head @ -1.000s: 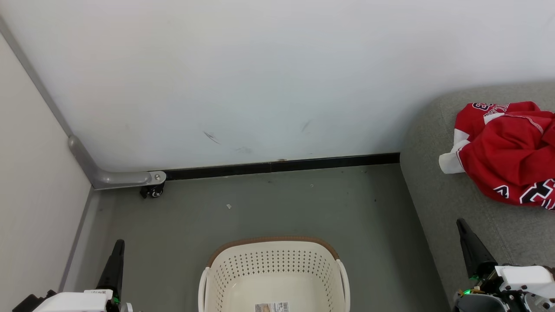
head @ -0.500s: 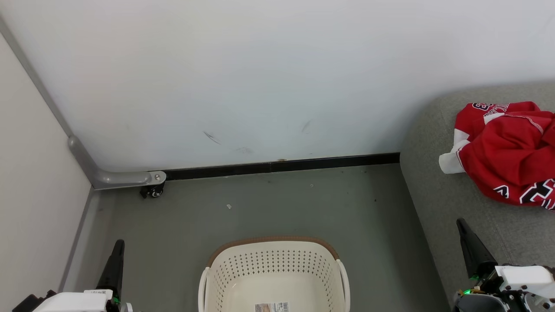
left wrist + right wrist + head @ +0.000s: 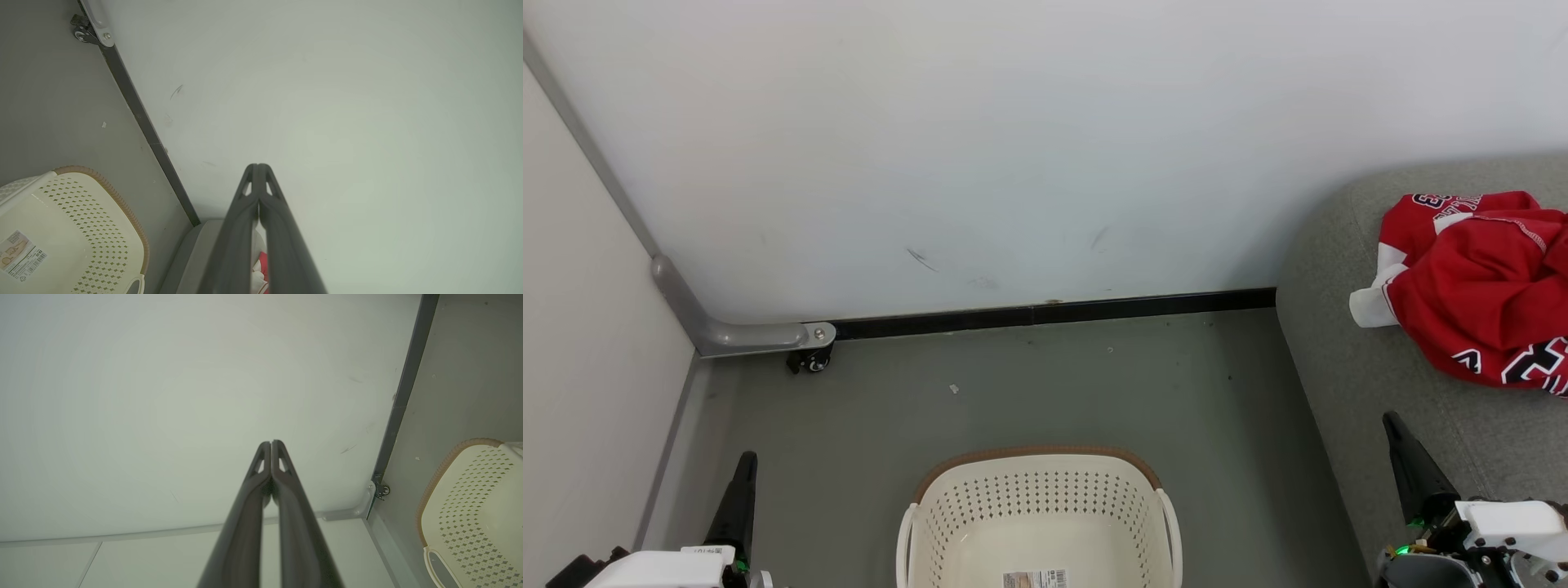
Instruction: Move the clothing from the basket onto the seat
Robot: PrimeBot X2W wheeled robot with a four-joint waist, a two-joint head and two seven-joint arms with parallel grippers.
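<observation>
The clothing (image 3: pixel 1478 286), red with white trim and black-and-white lettering, lies crumpled on the light-grey seat (image 3: pixel 1347 359) at the right. A sliver of the clothing (image 3: pixel 261 261) shows behind my left fingers. The cream basket (image 3: pixel 1039 523) with a brown rim stands on the floor at bottom centre; nothing lies in it, and a barcode sticker shows on its bottom. The basket (image 3: pixel 69 232) (image 3: pixel 474 510) appears in both wrist views. My left gripper (image 3: pixel 745 459) (image 3: pixel 258 166) is shut at the lower left, holding nothing. My right gripper (image 3: pixel 1390 418) (image 3: pixel 271 442) is shut over the seat's front edge, holding nothing.
A white wall with a black baseboard (image 3: pixel 1054 313) runs behind the grey floor. A grey metal bracket with a small caster (image 3: pixel 809 359) sits in the left corner. A pale panel (image 3: pixel 588 367) closes off the left side.
</observation>
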